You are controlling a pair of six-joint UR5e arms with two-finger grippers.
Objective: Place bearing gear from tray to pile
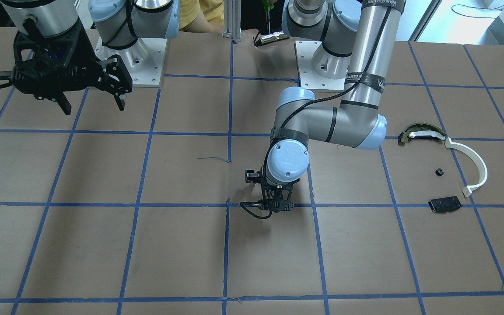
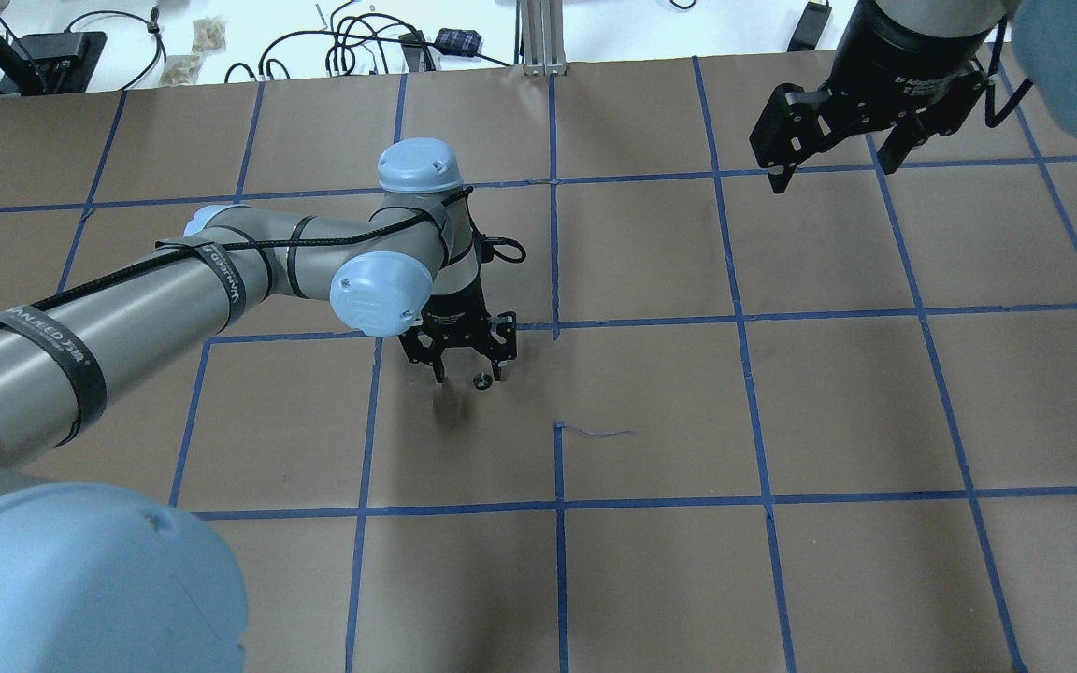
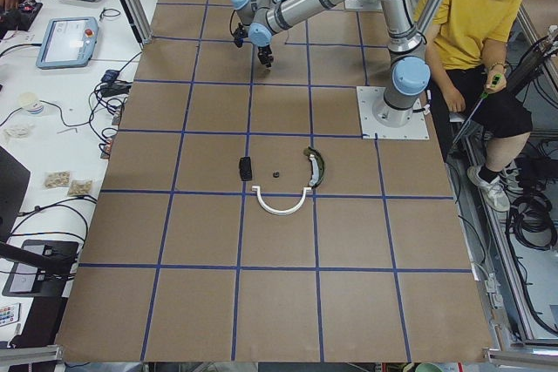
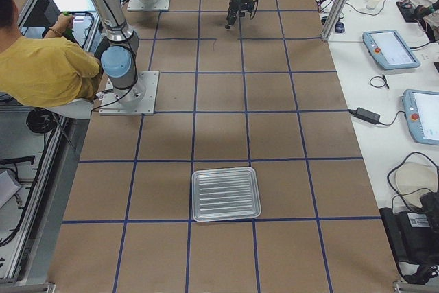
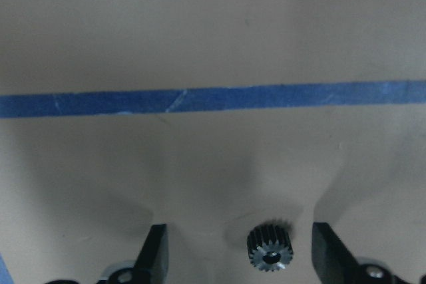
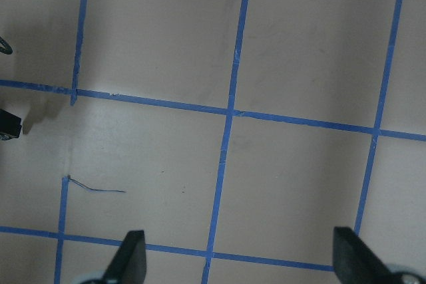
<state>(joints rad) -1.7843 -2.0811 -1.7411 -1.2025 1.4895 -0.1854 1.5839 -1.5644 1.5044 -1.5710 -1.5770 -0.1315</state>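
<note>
A small dark bearing gear point(image 5: 269, 252) lies on the brown paper between the fingers of my left gripper point(image 5: 239, 237), nearer one finger and touching neither. The left gripper is open and low over the table's middle point(image 2: 469, 376); the gear point(image 2: 481, 379) shows just under it. The pile lies far off at the table's left end: a white curved arc point(image 1: 476, 168), an olive-edged curved piece point(image 1: 422, 132), a flat black plate point(image 1: 445, 204) and a small black part point(image 1: 439, 172). The metal tray point(image 4: 226, 194) is at the table's right end. My right gripper point(image 2: 833, 154) hangs open and empty, high up.
Blue tape lines grid the brown paper table top point(image 2: 651, 411). A loose thread of tape point(image 2: 595, 432) lies near the centre. The arm bases point(image 1: 317, 70) stand at the robot's edge. A person in yellow point(image 3: 484, 15) sits beside the bases.
</note>
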